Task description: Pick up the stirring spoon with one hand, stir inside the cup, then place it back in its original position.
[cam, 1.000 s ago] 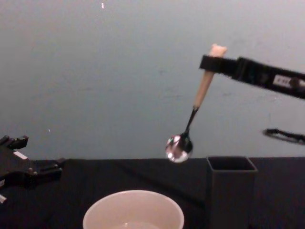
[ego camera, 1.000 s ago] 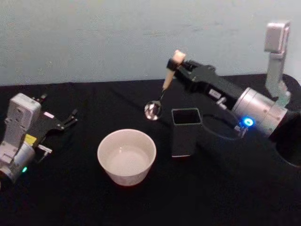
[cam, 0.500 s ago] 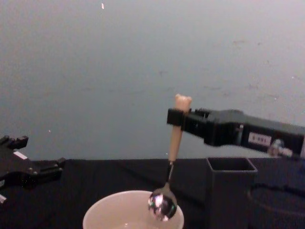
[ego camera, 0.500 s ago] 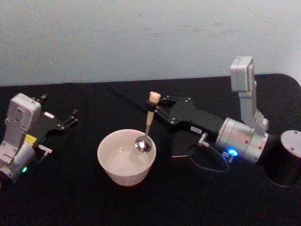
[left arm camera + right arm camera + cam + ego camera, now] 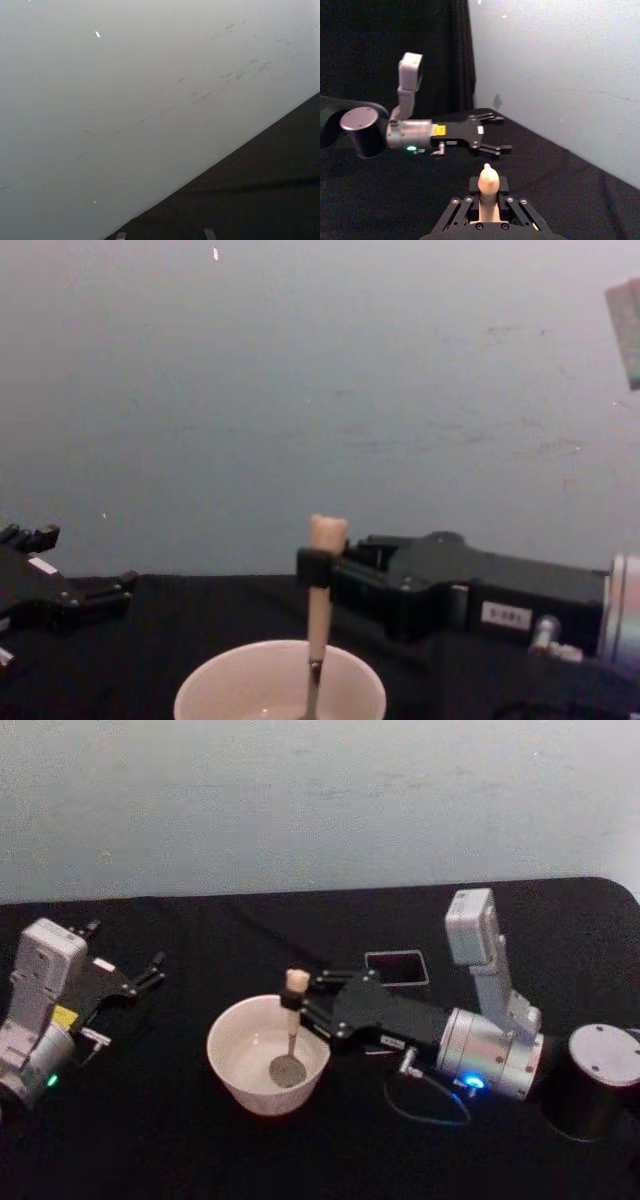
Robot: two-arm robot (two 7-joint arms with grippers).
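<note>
Probably a robotics lab test bench, not a home: a flat table draped in matte black cloth (image 5: 180, 1150), a bare pale grey-blue painted wall (image 5: 320, 800) directly behind the table (faint scratches cross it), and a hanging black fabric curtain (image 5: 420, 40) past the table's left end.

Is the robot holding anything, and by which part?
The right hand holds the stirring spoon by its upper handle, just below the bear head; its bowl is down in the cup. The left hand, open, holds nothing.

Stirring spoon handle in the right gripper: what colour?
The slim stirring spoon has a pale peach-beige handle; chest view shows it best.
</note>
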